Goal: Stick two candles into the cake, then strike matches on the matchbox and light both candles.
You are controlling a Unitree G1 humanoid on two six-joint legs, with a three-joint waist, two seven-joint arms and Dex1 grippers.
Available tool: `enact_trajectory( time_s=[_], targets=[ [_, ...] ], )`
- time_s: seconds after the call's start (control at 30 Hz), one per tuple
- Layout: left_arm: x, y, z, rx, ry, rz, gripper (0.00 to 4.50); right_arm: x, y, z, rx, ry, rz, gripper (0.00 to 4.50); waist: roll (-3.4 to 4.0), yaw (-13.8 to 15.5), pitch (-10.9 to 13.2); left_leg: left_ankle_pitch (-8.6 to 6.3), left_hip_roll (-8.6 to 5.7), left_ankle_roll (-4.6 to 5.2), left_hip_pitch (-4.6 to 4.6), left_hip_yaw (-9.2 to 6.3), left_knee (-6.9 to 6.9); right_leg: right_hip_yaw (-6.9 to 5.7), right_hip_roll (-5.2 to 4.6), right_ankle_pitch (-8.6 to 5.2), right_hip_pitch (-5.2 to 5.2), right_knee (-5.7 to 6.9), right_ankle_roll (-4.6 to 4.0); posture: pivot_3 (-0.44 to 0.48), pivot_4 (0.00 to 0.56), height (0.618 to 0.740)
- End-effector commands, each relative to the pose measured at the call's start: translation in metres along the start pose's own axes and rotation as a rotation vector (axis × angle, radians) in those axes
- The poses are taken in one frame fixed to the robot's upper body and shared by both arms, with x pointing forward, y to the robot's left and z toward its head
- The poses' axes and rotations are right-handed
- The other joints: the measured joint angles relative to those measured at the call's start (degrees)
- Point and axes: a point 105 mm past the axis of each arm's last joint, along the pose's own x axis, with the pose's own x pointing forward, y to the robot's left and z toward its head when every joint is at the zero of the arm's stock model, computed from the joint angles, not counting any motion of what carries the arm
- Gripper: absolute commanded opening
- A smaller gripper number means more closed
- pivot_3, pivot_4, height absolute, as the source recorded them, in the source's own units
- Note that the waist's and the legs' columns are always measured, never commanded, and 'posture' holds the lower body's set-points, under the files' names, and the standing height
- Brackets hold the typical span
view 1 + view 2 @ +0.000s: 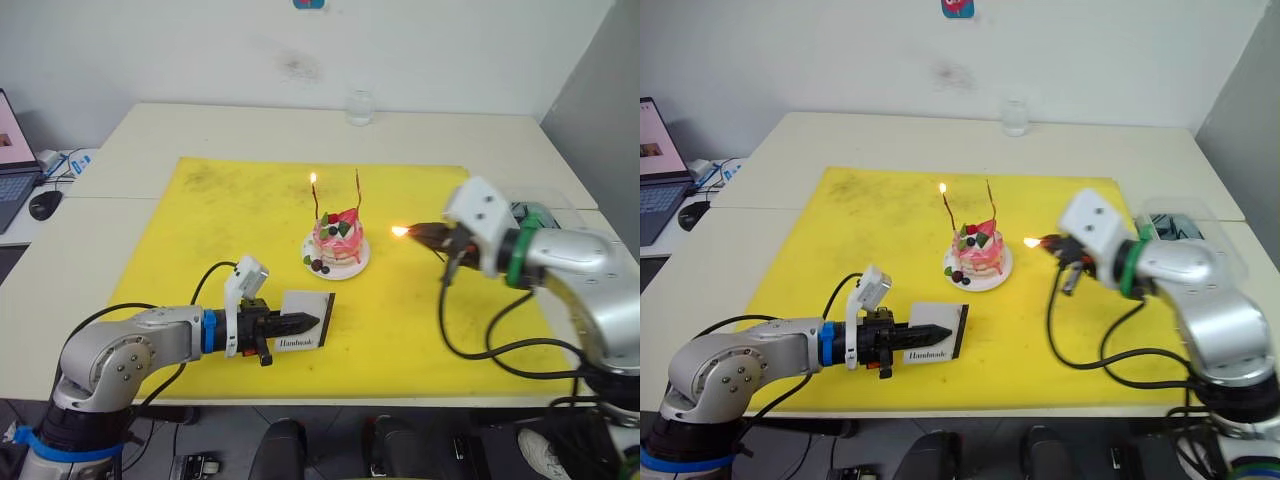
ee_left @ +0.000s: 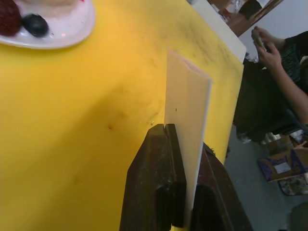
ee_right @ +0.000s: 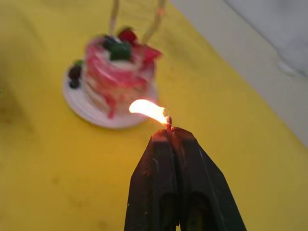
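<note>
On the table's yellow mat (image 1: 220,230), the left fingers (image 1: 300,323) are closed on the white matchbox (image 1: 306,319), forearm lying low. The right fingers (image 1: 425,233) pinch a burning match (image 3: 166,122), its flame just beside the cake (image 1: 338,241). Beyond them stand two candles (image 1: 357,195); one is lit.

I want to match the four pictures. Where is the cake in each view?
Left eye: the cake sits mid-mat.
Right eye: the same.
Left wrist: its plate shows at a corner.
Right wrist, beyond the burning match.
Shared landmark: the yellow mat.
</note>
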Motion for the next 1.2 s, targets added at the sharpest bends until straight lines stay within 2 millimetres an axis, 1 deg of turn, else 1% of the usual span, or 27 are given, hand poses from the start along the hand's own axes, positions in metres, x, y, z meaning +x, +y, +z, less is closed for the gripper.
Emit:
enact_trajectory(
  time_s=[0.03, 0.1, 0.17, 0.4, 0.5, 0.67, 0.77, 0.83, 0.87, 0.9, 1.0, 1.1, 1.13, 1.2],
  targets=[
    [0.011, -0.016, 0.003, 0.023, -0.012, -0.071, 0.00, -0.030, -0.042, -0.021, 0.055, 0.061, -0.231, 0.02, 0.00, 0.0, 0.0, 0.00, 0.00, 0.00, 0.01, -0.01, 0.00, 0.00, 0.01, 0.00, 0.00, 0.00, 0.00, 0.000, 0.150, 0.740],
    [0.016, -0.020, 0.002, 0.019, -0.016, -0.089, 0.00, -0.040, -0.060, -0.037, 0.103, 0.097, -0.331, 0.02, 0.00, -0.2, 0.0, 0.00, -0.01, 0.00, 0.01, 0.00, 0.00, 0.02, 0.02, 0.00, 0.01, 0.01, 0.00, 0.000, 0.150, 0.740],
    [0.020, -0.023, 0.002, 0.019, -0.020, -0.098, 0.00, -0.045, -0.072, -0.052, 0.144, 0.128, -0.395, 0.02, 0.00, -0.4, 0.0, 0.00, -0.01, 0.00, 0.02, 0.04, 0.01, 0.06, 0.03, 0.01, 0.01, 0.02, 0.02, 0.000, 0.150, 0.740],
    [0.030, -0.026, 0.005, 0.016, -0.048, -0.107, 0.00, -0.046, -0.112, -0.100, 0.282, 0.212, -0.591, 0.02, 0.00, -0.4, 0.0, 0.00, -0.03, 0.01, 0.01, 0.04, 0.02, 0.09, 0.12, 0.03, 0.01, 0.02, 0.04, 0.000, 0.150, 0.740],
    [0.032, -0.027, 0.005, 0.015, -0.053, -0.109, 0.00, -0.045, -0.124, -0.107, 0.286, 0.213, -0.632, 0.02, 0.02, -0.4, 0.0, 0.00, -0.06, 0.01, 0.00, 0.07, 0.03, 0.11, 0.15, 0.03, 0.01, 0.02, 0.05, 0.000, 0.150, 0.740],
    [0.034, -0.027, 0.007, 0.016, -0.061, -0.106, 0.00, -0.040, -0.135, -0.118, 0.305, 0.228, -0.667, 0.02, 0.03, -0.4, 0.0, 0.00, -0.04, 0.01, 0.00, 0.11, 0.01, 0.11, 0.20, 0.02, 0.01, 0.02, 0.05, 0.000, 0.150, 0.740],
    [0.036, -0.027, 0.008, 0.016, -0.065, -0.101, 0.00, -0.039, -0.138, -0.122, 0.337, 0.214, -0.693, 0.68, 0.03, -0.4, 0.0, 0.00, -0.04, 0.01, 0.00, 0.14, 0.02, 0.08, 0.22, 0.02, 0.02, 0.02, 0.05, 0.000, 0.150, 0.740],
    [0.036, -0.026, 0.008, 0.016, -0.067, -0.098, 0.00, -0.039, -0.141, -0.121, 0.333, 0.198, -0.709, 1.35, 0.04, -0.4, 0.0, 0.00, -0.04, 0.01, 0.00, 0.14, 0.02, 0.10, 0.22, 0.02, 0.03, 0.02, 0.05, 0.000, 0.150, 0.740],
    [0.036, -0.026, 0.009, 0.016, -0.069, -0.095, 0.00, -0.039, -0.142, -0.119, 0.329, 0.188, -0.717, 1.82, 0.04, -0.4, 0.0, 0.00, -0.04, 0.01, 0.00, 0.13, 0.02, 0.12, 0.22, 0.03, 0.03, 0.02, 0.06, 0.000, 0.150, 0.740],
    [0.036, -0.025, 0.009, 0.015, -0.070, -0.093, 0.00, -0.039, -0.143, -0.118, 0.325, 0.179, -0.722, 2.10, 0.04, -0.4, 0.0, 0.00, -0.05, 0.01, 0.00, 0.13, 0.02, 0.13, 0.22, 0.03, 0.03, 0.02, 0.06, 0.000, 0.150, 0.740],
    [0.037, -0.024, 0.009, 0.016, -0.072, -0.087, 0.00, -0.040, -0.143, -0.114, 0.320, 0.160, -0.738, 3.17, 0.04, -0.4, 0.0, 0.00, -0.05, 0.01, 0.00, 0.12, 0.02, 0.12, 0.23, 0.03, 0.03, 0.02, 0.06, 0.000, 0.150, 0.740],
    [0.037, -0.022, 0.010, 0.018, -0.074, -0.082, 0.00, -0.044, -0.144, -0.106, 0.286, 0.131, -0.748, 4.30, 0.05, -0.4, 0.0, 0.00, -0.04, 0.01, 0.00, 0.13, 0.02, 0.11, 0.23, 0.03, 0.03, 0.03, 0.06, 0.000, 0.150, 0.740],
    [0.037, -0.022, 0.010, 0.019, -0.075, -0.081, 0.00, -0.046, -0.145, -0.100, 0.268, 0.113, -0.755, 4.43, 0.05, -0.4, 0.0, 0.00, -0.04, 0.01, 0.00, 0.12, 0.02, 0.10, 0.24, 0.03, 0.03, 0.03, 0.06, 0.000, 0.150, 0.740],
    [0.037, -0.021, 0.011, 0.022, -0.077, -0.078, 0.00, -0.051, -0.143, -0.083, 0.235, 0.052, -0.736, 4.43, 0.05, -0.4, 0.0, 0.00, -0.03, 0.00, 0.00, 0.12, 0.02, 0.11, 0.23, 0.03, 0.03, 0.03, 0.06, 0.000, 0.150, 0.740]
  ],
)
